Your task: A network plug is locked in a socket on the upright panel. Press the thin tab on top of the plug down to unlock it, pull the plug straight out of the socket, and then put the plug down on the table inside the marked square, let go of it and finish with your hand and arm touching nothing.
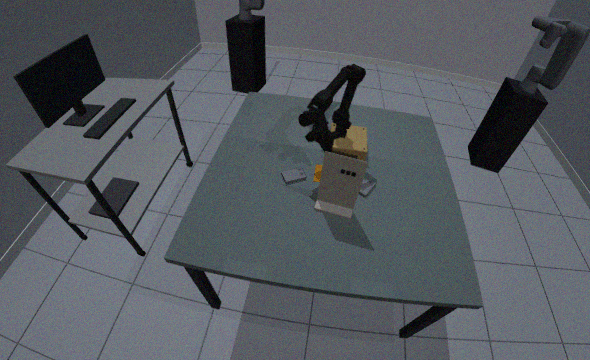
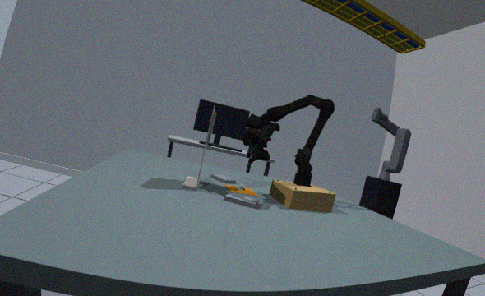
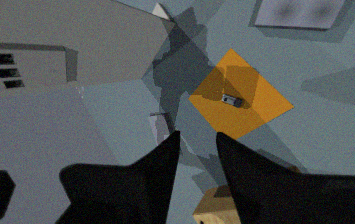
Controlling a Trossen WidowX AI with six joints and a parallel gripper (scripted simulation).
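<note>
The plug [image 3: 232, 100] lies inside the orange square [image 3: 265, 102]; the end effector [image 3: 198, 142] hangs above, partly open, holding nothing.

Grey walls enclose a pale tiled floor [image 1: 525, 280]; a side desk [image 1: 75, 145] carries a monitor [image 1: 60, 80] and keyboard [image 1: 109, 118].

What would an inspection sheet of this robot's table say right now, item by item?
Surface: grey-green table, shadows across it.
Job's things: network plug lies inside the orange marked square; upright panel stands nearby, its sockets look vacant.
Clutter: two flat grey pads beside the panel; tan base block under the arm.
Grippers: gripper open, holding nothing, raised above the square.
Cables: nothing seen.
Surroundings: side desk with monitor and keyboard; two black pedestals carrying grey arms.
</note>
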